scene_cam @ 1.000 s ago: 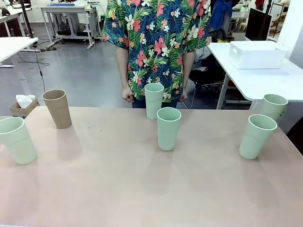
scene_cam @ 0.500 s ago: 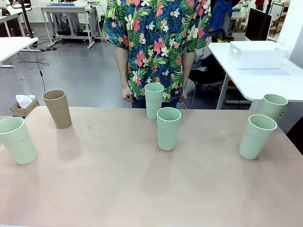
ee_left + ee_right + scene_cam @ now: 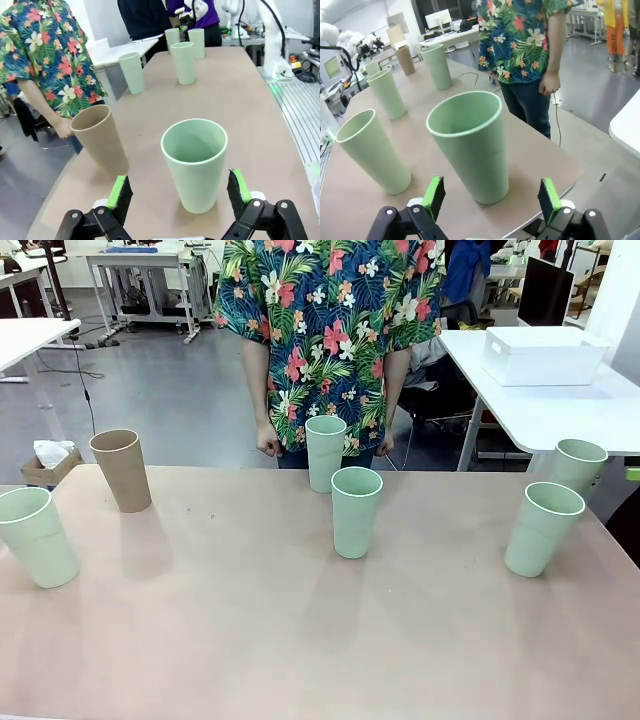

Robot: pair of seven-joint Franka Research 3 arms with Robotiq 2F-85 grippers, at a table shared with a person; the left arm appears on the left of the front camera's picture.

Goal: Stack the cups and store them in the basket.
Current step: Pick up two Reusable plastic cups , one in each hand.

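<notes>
The cups (image 3: 355, 510) stand apart on the worktop (image 3: 250, 640); the basket (image 3: 545, 358) sits well apart on another worktop (image 3: 560, 415). The left jaws and right jaws are released, each lined up on one mint cup (image 3: 194, 165). An off-centre closing may tip it.

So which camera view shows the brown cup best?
The left wrist view: the brown cup stands close and large, with its rim and inside visible. The front view shows it whole but smaller, at far left. The right wrist view shows it tiny, far off.

No readable text, no legible labels, brands or numbers, cups (image 3: 356, 510) plain-surfaced
</notes>
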